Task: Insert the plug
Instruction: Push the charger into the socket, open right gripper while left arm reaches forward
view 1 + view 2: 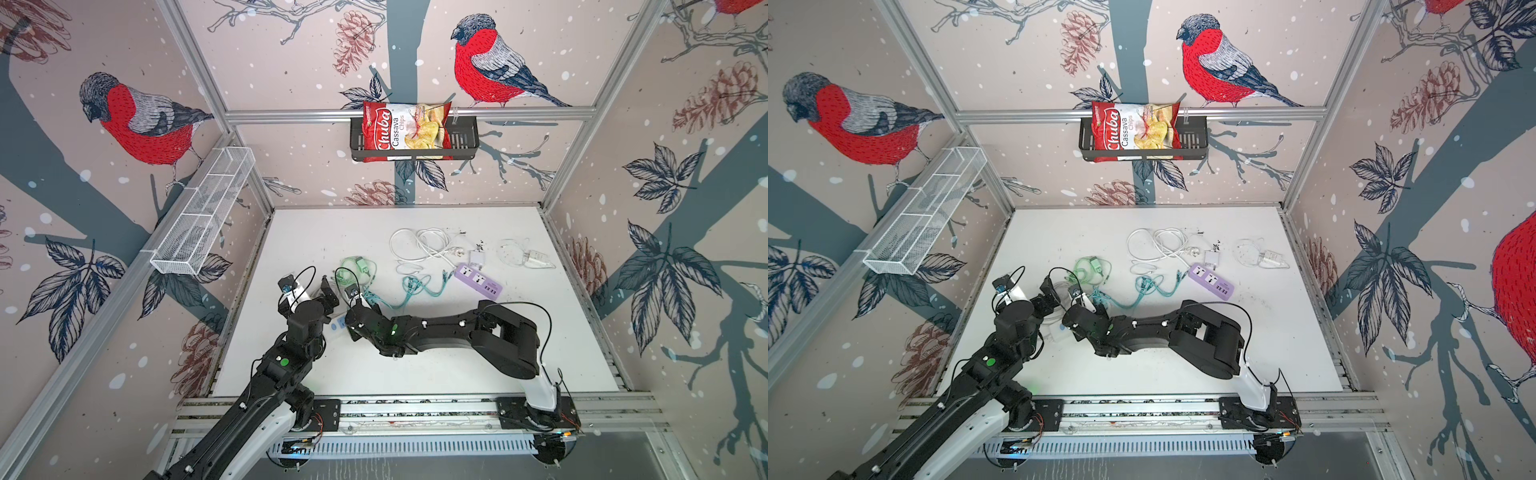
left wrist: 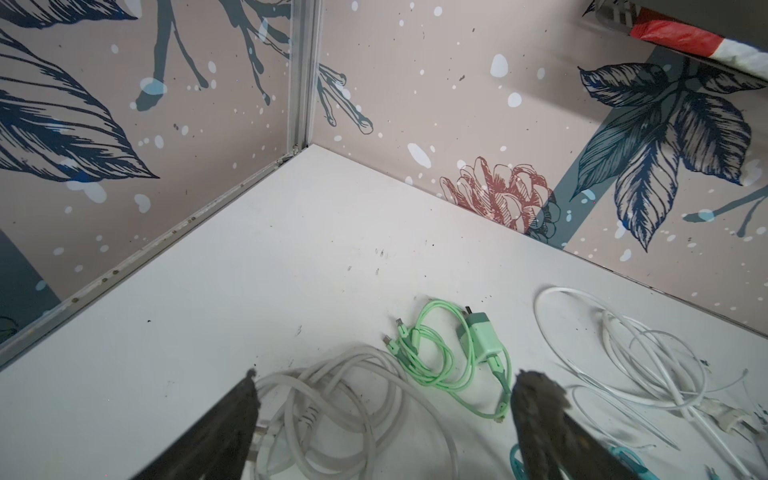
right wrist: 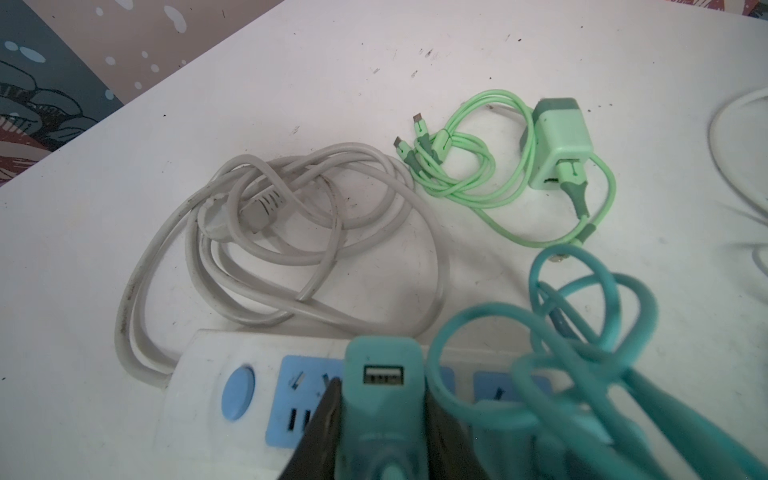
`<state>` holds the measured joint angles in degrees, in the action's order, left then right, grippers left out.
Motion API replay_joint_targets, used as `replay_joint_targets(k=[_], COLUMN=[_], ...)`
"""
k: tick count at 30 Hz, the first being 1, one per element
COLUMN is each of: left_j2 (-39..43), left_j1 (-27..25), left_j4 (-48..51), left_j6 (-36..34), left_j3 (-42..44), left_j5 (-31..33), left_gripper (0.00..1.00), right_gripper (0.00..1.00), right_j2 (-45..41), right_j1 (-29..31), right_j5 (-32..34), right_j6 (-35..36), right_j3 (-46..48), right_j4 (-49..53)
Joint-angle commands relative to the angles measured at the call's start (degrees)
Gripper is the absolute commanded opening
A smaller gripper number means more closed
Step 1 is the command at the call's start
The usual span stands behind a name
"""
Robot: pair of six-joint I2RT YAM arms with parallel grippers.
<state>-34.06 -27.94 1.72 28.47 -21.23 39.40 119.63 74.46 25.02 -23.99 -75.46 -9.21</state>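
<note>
Right gripper [image 3: 382,395] is closed on the teal plug [image 3: 385,357], one finger on each side. The plug's USB port faces the wrist camera. The plug is over the blue socket face of the white power strip [image 3: 195,374], beside its round blue button [image 3: 237,392]. Its prongs are hidden, so whether they are in the socket cannot be told. The plug's teal cable [image 3: 582,328] loops over the rest of the strip and covers the next socket.

Left gripper [image 2: 386,411] is spread wide with nothing between its fingers [image 2: 243,411]. It is above the grey cable coil [image 2: 332,399], which lies just beside the strip.

A green charger [image 3: 557,141] and its green cable [image 3: 461,183] lie on the desk [image 1: 291,232] beyond the coil. A purple power strip [image 1: 480,280] and a white cable [image 1: 419,249] lie together towards the back.
</note>
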Motion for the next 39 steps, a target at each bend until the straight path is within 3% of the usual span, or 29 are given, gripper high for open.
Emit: replay_joint_targets(k=[1, 9, 14, 20, 31, 39], left_j2=[-1.6, -8.0, -13.2, -23.1, -37.2, -51.9], left_j1=[0.6, 3.0, 7.3, 12.2, 12.5, 12.3], left_j4=[-2.2, -8.3, -12.4, -17.2, -22.4, -15.6], left_j6=[-1.3, -4.3, -6.3, -7.9, -8.4, -6.9], left_j3=[-0.7, -1.4, -2.1, -4.6, -10.9, -23.8], left_j5=[1.9, -0.3, -3.8, -10.8, -18.0, -27.3], left_gripper=[0.95, 0.95, 0.95, 0.92, 0.84, 0.74], right_gripper=[0.16, 0.18, 0.2, 0.35, 0.67, 0.68], right_j2=[-0.7, -6.1, -6.2, -6.0, -10.1, -14.6], right_j1=[-0.4, -1.3, -1.6, -1.5, -1.9, -1.9], right_j5=[-0.9, 2.3, 1.8, 1.7, 0.4, -2.5], right_j6=[-2.6, -3.6, -3.5, -3.8, -3.6, -5.0], right_j3=[1.9, 7.1, 7.6, 6.3, 6.4, 9.0], right_j4=[11.8, 14.3, 13.4, 13.1, 12.3, 11.9])
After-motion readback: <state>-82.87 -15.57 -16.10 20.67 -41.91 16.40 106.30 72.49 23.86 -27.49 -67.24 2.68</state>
